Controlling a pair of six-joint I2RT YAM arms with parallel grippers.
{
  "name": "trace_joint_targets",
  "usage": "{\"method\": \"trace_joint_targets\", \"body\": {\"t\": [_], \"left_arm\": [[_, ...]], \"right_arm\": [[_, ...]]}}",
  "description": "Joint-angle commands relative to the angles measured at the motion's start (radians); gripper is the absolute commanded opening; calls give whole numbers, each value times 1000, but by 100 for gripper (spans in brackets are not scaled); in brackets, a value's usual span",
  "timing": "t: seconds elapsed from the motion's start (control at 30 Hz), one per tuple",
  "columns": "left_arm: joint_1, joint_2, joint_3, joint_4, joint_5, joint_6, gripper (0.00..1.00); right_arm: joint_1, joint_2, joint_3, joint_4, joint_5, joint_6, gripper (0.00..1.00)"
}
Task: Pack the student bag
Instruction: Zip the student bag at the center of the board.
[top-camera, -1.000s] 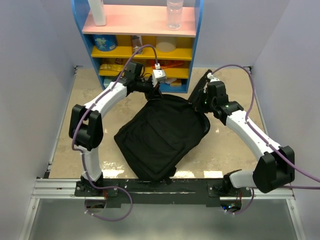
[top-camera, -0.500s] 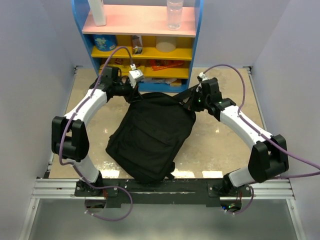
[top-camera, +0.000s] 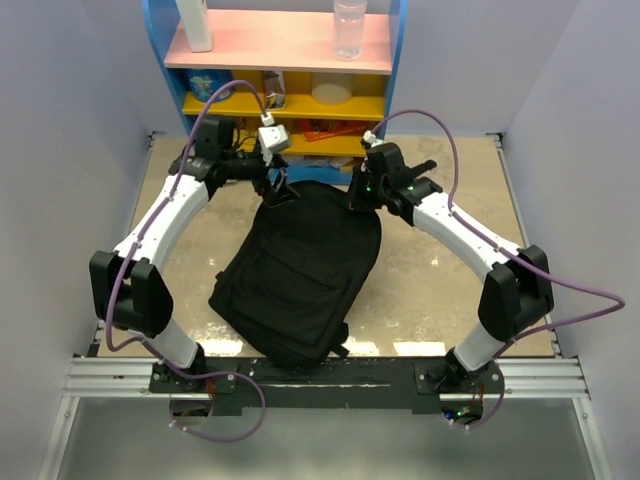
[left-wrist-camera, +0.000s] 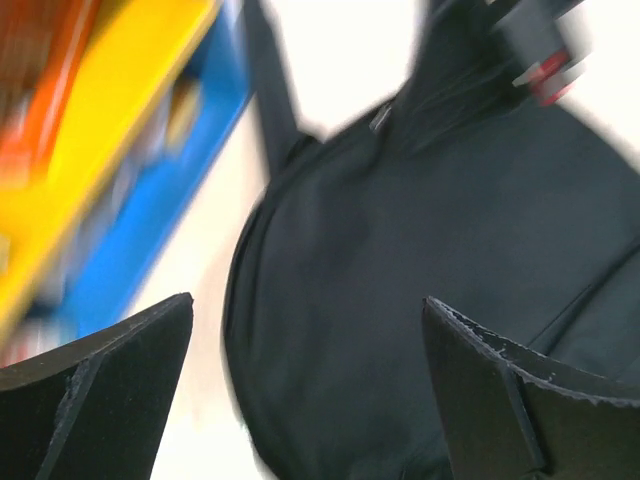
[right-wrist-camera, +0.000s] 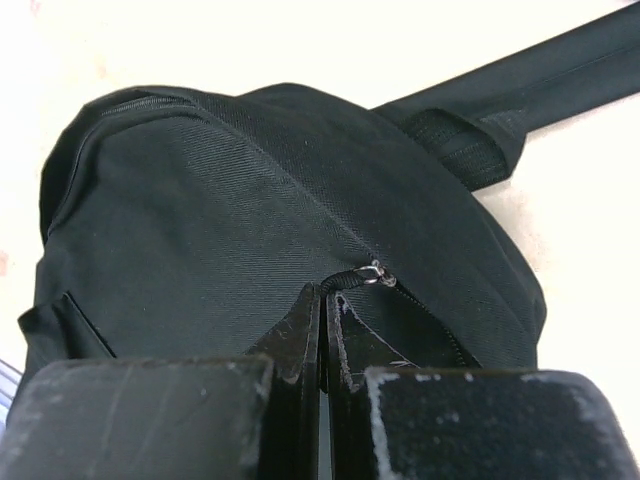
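Lying near the shelf (top-camera: 270, 45) edge, the student bag (top-camera: 300, 270) is shown; left end effector (left-wrist-camera: 308, 310) spread apart, right end effector (right-wrist-camera: 322, 300) clamped on the zip pull (right-wrist-camera: 372, 273).

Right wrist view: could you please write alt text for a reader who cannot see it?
The right gripper, jaws shut, pinches the zip pull cord on the black student bag. The bag fills most of the frame, and a black strap runs off to the upper right over the pale table.
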Motion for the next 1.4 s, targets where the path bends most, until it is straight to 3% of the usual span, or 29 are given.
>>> {"method": "trace_joint_targets", "body": {"t": [0.0,0.13,0.23,0.4,0.5,0.6,0.63,0.77,0.8,0.9,1.17,1.23,1.37], "left_arm": [[-78,119,137,5,157,130,100],[-112,286,323,-150,262,357,100],[-152,384,432,-225,218,455,100],[-190,430,452,-220,182,520,99],[-201,446,477,-245,182,549,93],[-205,447,477,-230,190,537,79],[-205,447,477,-214,196,517,71],[-218,444,469,-209,187,508,56],[-221,446,466,-212,182,515,42],[-225,446,460,-227,156,532,18],[-227,436,466,-252,121,557,14],[-227,435,469,-238,92,554,1],[-219,416,463,-174,6,476,0]], "right_arm": [[7,-54,35,9,11,15,0],[7,-83,29,-13,28,18,0],[7,-100,21,-19,37,17,0],[6,-123,12,-23,34,17,0],[6,-129,7,-23,31,18,0],[7,-132,-4,-23,25,17,0],[7,-135,-5,-20,24,17,0],[6,-143,-25,-16,22,20,0],[6,-145,-27,-14,22,18,0],[6,-149,-30,-16,19,18,0],[7,-148,-27,-19,31,17,0],[6,-148,-28,-25,42,11,0],[-2,-161,-50,-36,59,-2,0]]}}
